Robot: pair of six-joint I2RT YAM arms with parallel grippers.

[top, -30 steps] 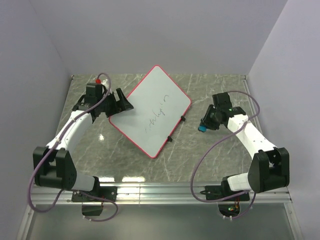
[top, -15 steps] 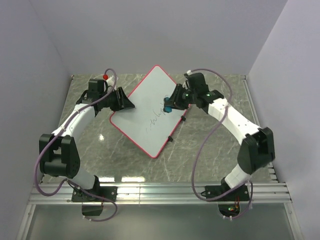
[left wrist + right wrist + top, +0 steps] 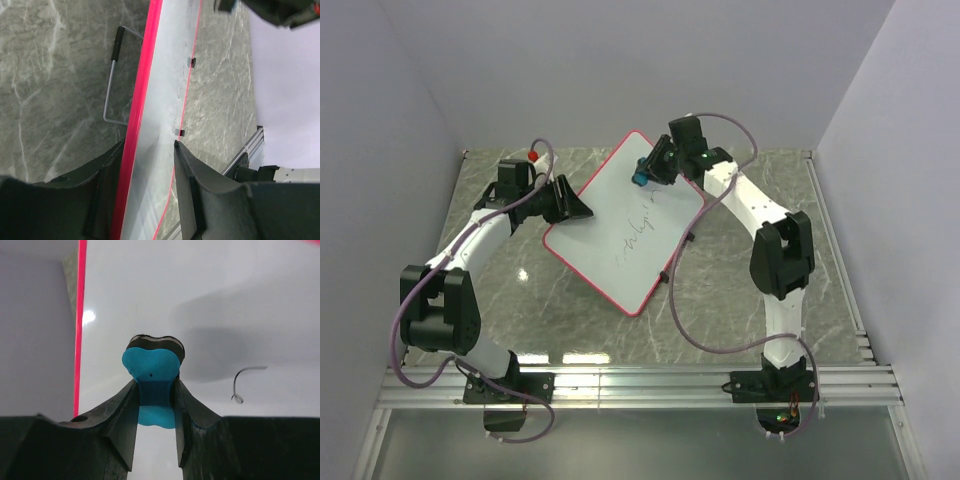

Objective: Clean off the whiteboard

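The whiteboard (image 3: 615, 250), white with a red-pink rim, stands diagonally mid-table with dark handwriting (image 3: 635, 235) across its middle. My left gripper (image 3: 570, 207) is shut on its left edge; in the left wrist view the rim (image 3: 142, 100) runs between the fingers of that gripper (image 3: 148, 145). My right gripper (image 3: 650, 172) hangs over the board's far corner, shut on a blue eraser (image 3: 641, 177). In the right wrist view the eraser (image 3: 151, 367) sits pinched in the gripper (image 3: 155, 385) just above the white surface (image 3: 225, 300), near a curved pen stroke (image 3: 245, 377).
Two small black clips (image 3: 690, 238) (image 3: 665, 275) sit on the board's right edge. A grey wire leg with a black sleeve props the board up from behind. An aluminium rail (image 3: 640, 385) runs along the near edge. Walls enclose three sides.
The right arm swung with the eraser from the table's right side across the board to its far corner. The left gripper closed on the board's left edge.
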